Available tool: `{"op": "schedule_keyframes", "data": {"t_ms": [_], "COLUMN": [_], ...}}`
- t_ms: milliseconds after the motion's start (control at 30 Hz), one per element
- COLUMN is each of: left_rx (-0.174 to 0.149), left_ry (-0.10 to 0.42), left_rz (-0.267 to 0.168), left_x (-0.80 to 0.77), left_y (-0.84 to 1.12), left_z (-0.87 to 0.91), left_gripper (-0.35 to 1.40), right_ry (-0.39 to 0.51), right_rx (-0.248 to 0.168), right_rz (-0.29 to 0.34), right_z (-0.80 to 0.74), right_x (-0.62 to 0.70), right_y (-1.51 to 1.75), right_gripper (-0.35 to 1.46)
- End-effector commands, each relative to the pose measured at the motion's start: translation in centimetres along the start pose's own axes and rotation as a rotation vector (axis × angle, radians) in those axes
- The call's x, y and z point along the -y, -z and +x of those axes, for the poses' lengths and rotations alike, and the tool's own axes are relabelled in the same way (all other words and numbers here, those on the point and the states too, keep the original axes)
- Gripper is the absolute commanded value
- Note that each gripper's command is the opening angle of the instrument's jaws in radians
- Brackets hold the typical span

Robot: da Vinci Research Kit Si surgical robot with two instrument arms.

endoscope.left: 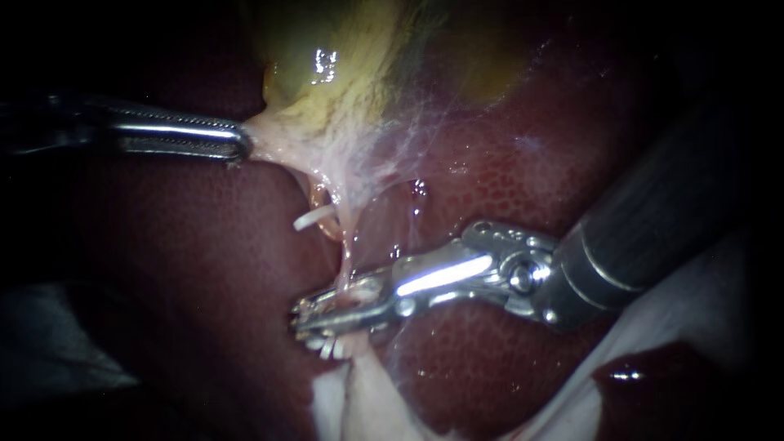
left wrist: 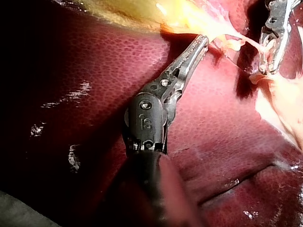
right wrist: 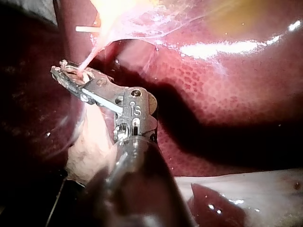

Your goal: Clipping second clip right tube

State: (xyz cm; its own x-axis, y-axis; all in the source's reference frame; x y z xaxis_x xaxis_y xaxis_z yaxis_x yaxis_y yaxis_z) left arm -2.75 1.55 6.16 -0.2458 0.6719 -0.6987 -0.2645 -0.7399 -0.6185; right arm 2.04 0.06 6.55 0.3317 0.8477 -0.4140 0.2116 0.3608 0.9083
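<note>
My right instrument (endoscope.left: pixel 314 317) comes in from the right, its jaws shut on a thin pale tube (endoscope.left: pixel 349 255) that runs down from the yellow-green gallbladder (endoscope.left: pixel 327 65). A white ribbed piece (endoscope.left: pixel 324 345) shows just under the jaw tips. Higher up, a white clip (endoscope.left: pixel 314 219) sits on an orange strand beside that tube. My left instrument (endoscope.left: pixel 243 145) is shut on the gallbladder's pale lower edge and holds it toward the left. In the right wrist view the tube (right wrist: pixel 90 59) enters the right instrument's jaws (right wrist: pixel 64 73). The left wrist view shows the left instrument (left wrist: pixel 202 41) gripping pale tissue.
Dark red liver (endoscope.left: pixel 506 188) lies behind and around everything. Thin webbed membrane (endoscope.left: pixel 425 139) spreads from the gallbladder over the liver. Pale fatty tissue (endoscope.left: pixel 359 400) hangs below the jaws. A white sheet (endoscope.left: pixel 694 310) lies at the lower right, under the right shaft.
</note>
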Motion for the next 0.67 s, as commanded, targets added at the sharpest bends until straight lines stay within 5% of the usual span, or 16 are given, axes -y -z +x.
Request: {"op": "schedule_keyframes", "data": {"t_ms": [33,667], "left_rx": [0.000,0.000], "left_ry": [0.000,0.000], "left_rz": [0.000,0.002], "left_x": [0.00,0.00], "left_y": [0.00,-0.02], "left_z": [0.00,-0.01], "left_gripper": [-0.35,-0.35], "right_ry": [-0.001,-0.046], "right_rx": [0.000,0.003], "right_rz": [0.000,0.002], "right_z": [0.00,-0.06], "right_x": [0.00,-0.05], "right_y": [0.00,0.08], "right_gripper": [-0.26,-0.35]}}
